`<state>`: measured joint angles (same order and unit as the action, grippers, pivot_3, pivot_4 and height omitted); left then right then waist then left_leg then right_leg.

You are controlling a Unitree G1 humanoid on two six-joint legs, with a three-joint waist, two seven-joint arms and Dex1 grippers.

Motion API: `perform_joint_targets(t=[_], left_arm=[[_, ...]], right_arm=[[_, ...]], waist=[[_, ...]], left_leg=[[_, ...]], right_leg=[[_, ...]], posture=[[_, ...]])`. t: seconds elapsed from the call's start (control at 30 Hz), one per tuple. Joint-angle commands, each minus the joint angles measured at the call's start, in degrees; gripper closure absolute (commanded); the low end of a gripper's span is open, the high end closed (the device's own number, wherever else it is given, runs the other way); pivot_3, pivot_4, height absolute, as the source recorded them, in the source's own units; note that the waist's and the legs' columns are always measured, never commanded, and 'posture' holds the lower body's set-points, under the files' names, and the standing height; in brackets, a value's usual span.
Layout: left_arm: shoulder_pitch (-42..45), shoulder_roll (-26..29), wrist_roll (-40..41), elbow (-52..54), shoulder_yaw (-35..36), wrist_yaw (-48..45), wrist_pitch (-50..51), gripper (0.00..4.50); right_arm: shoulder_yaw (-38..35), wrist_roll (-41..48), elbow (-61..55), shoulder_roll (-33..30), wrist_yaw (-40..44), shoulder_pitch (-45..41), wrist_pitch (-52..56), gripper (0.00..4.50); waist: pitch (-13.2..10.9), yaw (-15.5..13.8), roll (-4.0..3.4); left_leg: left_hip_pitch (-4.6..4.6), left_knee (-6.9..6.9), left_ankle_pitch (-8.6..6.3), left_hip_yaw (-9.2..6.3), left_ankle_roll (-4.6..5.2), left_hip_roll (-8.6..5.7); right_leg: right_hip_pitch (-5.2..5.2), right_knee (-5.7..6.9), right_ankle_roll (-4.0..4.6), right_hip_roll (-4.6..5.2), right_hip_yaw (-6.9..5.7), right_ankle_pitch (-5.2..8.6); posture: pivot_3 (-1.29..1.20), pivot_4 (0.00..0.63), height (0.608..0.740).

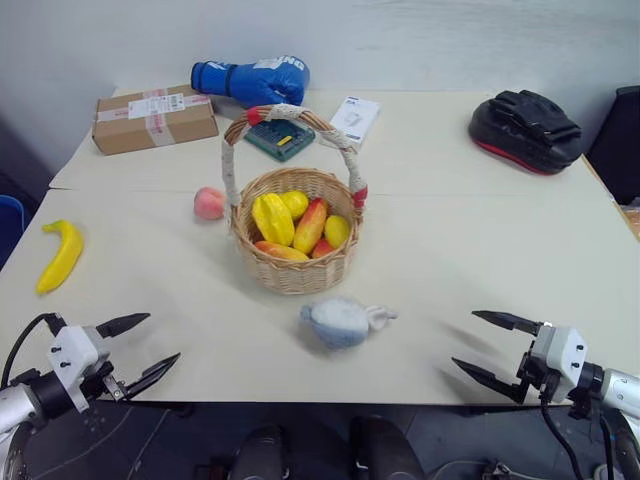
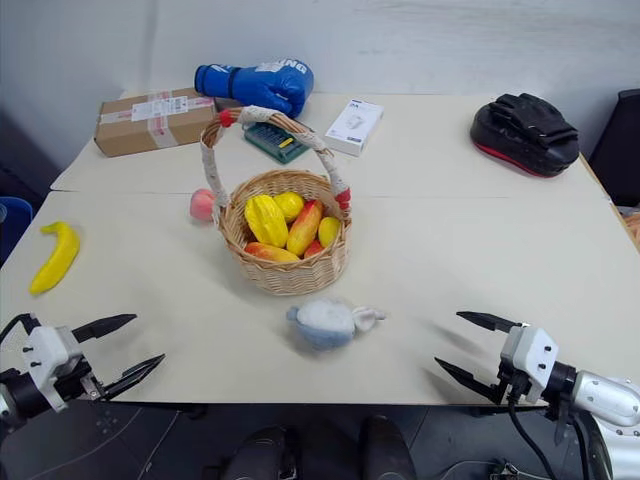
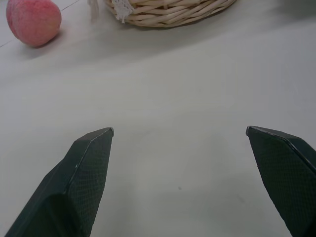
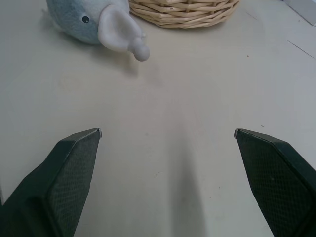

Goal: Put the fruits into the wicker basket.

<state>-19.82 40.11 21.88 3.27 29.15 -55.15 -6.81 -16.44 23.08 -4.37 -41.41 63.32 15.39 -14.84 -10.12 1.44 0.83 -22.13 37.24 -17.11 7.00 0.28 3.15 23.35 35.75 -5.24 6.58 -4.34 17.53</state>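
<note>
Now, head view, my left gripper [image 1: 145, 345]: hangs at the near left edge of the table [image 1: 480, 270], both black fingers spread wide, nothing between them.
Head view, my right gripper [image 1: 480, 345]: hangs at the near right edge, fingers just as wide, holding nothing.
Head view, wicker basket [image 1: 297, 270]: one, upright in the middle of the table, arched handle over it.
Head view, fruits in the basket [image 1: 295, 225]: about six yellow and red-yellow pieces piled together; I cannot count them more exactly.
Head view, peach [image 1: 208, 203]: one, on the tabletop just beside the basket's left wall; whether it touches I cannot tell.
Head view, banana [image 1: 60, 256]: one, lying near the table's left edge, well apart from the basket.
Head view, plush toy [image 1: 340, 322]: one, on the near side of the basket, between my two grippers.
Head view, far side: one cardboard box [image 1: 153, 118], one blue boxing glove [image 1: 250, 80], one white box [image 1: 354, 118], one green device [image 1: 279, 139], one black pad [image 1: 525, 130].
Head view, open room: bare tabletop on the right half, and between the banana and the basket.
Left wrist view, fingers [image 3: 81, 173]: two tips far apart, bare table between them; peach [image 3: 33, 20] and basket rim [image 3: 168, 12] lie beyond.
Right wrist view, fingers [image 4: 71, 168]: two tips far apart over bare table; plush toy [image 4: 94, 22] and basket base [image 4: 185, 12] lie beyond.
</note>
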Motion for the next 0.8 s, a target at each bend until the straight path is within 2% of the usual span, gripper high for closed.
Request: perform_joint_targets(t=[0.03,0.3,0.33,0.43,0.5,0.57,0.63,0.7,0.8], left_arm=[[0.78,0.46,-0.63,-2.00,0.47,0.43,-1.33,0.00],[2.98,3.63,7.62,1.00,-1.19,-4.81,11.68,0.00],[2.74,4.90,7.29,2.18,-2.28,-5.03,14.14,0.00],[4.61,7.39,10.96,9.50,-6.03,-8.30,19.37,0.00],[5.00,8.22,12.60,12.30,-7.32,-9.67,21.85,0.00],[5.82,7.91,10.84,13.65,-9.21,-9.45,20.99,0.00],[8.31,6.23,11.84,15.98,-11.35,-7.77,22.00,0.00],[10.11,5.39,13.20,17.33,-12.30,-6.85,23.62,0.00],[10.80,5.65,13.43,18.79,-13.37,-7.89,24.73,0.00]], right_arm=[[-0.67,0.20,-1.55,0.43,-0.32,1.65,-0.85,0.04],[-0.73,0.88,-3.52,0.81,-1.93,2.50,0.67,0.04],[0.02,3.82,-7.34,-0.24,-1.75,2.75,5.01,0.04],[6.73,14.24,-23.45,-6.20,-6.79,-3.39,27.52,0.04],[10.27,14.17,-26.50,-7.13,-10.23,-7.40,34.70,0.04],[15.76,11.63,-27.72,-6.77,-12.73,-12.19,40.38,0.04],[22.57,8.73,-26.46,-1.86,-17.33,-20.35,45.26,0.04],[26.40,6.59,-24.74,1.83,-20.14,-25.41,48.18,0.04],[31.06,2.32,-21.67,3.67,-19.91,-29.44,49.14,0.04]], waist=[[0.00,-0.04,0.01],[0.01,0.04,0.02],[0.01,0.05,0.02],[-0.03,0.42,-0.06],[0.02,0.34,0.02],[0.05,0.17,0.07],[0.04,0.11,0.05],[0.00,0.12,0.02],[0.01,0.03,0.02]], left_leg=[[0.00,0.00,0.00,-0.01,0.00,0.00],[0.01,0.04,0.01,-0.01,-0.01,0.01],[0.01,0.04,0.01,-0.01,-0.01,0.01],[0.01,0.06,0.03,0.00,0.01,0.01],[0.02,0.10,0.04,-0.01,-0.03,0.11],[0.01,0.06,0.04,-0.15,-0.15,0.19],[-0.04,-0.02,0.00,-0.16,-0.24,0.20],[-0.16,0.07,0.05,-0.16,-0.33,0.26],[-0.24,0.16,0.16,-0.16,-0.48,0.26]], right_leg=[[0.00,0.00,0.00,0.00,-0.01,0.00],[0.00,0.09,0.00,-0.01,0.00,0.00],[0.00,0.10,0.00,-0.01,0.00,0.00],[0.02,0.17,0.00,0.03,0.07,0.00],[0.04,0.19,0.09,0.02,0.13,-0.04],[0.02,0.15,0.26,-0.01,0.32,0.03],[0.11,0.14,0.39,-0.04,0.37,0.11],[0.20,0.17,0.41,-0.16,0.29,0.12],[0.25,0.26,0.40,-0.22,0.10,0.11]], posture=[[0.00,0.150,0.740],[0.00,0.150,0.740],[0.00,0.150,0.740],[0.00,0.150,0.740],[0.00,0.150,0.740],[0.00,0.150,0.740],[0.00,0.150,0.740],[0.00,0.150,0.740],[0.00,0.150,0.740]])
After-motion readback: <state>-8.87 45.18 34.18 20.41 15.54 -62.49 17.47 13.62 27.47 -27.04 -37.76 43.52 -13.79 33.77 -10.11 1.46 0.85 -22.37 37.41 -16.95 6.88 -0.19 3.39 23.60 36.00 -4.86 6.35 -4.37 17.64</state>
